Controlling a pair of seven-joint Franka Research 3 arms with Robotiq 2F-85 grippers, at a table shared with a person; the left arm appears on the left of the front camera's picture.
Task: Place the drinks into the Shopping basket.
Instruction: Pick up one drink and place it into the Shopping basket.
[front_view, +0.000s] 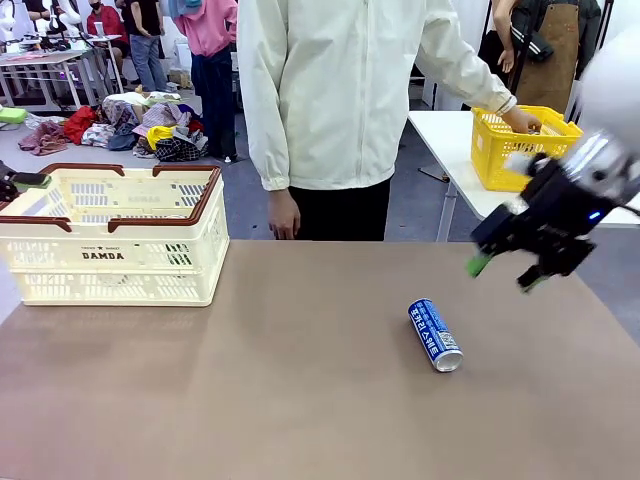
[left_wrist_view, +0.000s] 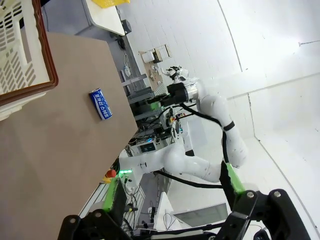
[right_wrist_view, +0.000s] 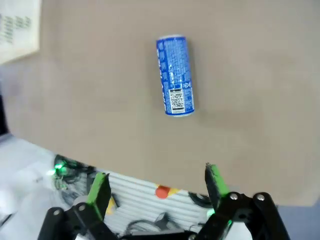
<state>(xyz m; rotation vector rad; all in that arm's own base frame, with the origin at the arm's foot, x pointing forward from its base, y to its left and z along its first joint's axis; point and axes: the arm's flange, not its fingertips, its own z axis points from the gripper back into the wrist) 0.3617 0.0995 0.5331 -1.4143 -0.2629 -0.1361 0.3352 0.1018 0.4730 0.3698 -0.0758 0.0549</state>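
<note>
One drink (front_view: 435, 335) lies well right of the Shopping basket (front_view: 60, 222), not yet picked up; your right gripper (front_view: 504, 273) and left gripper (left_wrist_view: 172, 192) both gape wide, empty.

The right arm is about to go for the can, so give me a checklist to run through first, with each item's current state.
1. Right gripper open and empty: ok.
2. Can lying on its side, nothing touching it: ok.
3. Right gripper down at the can: not ok, it hovers apart from it.
4. Shopping basket upright with its top open: ok.
5. Person's hand away from the can: ok, it is at the yellow basket.
</note>
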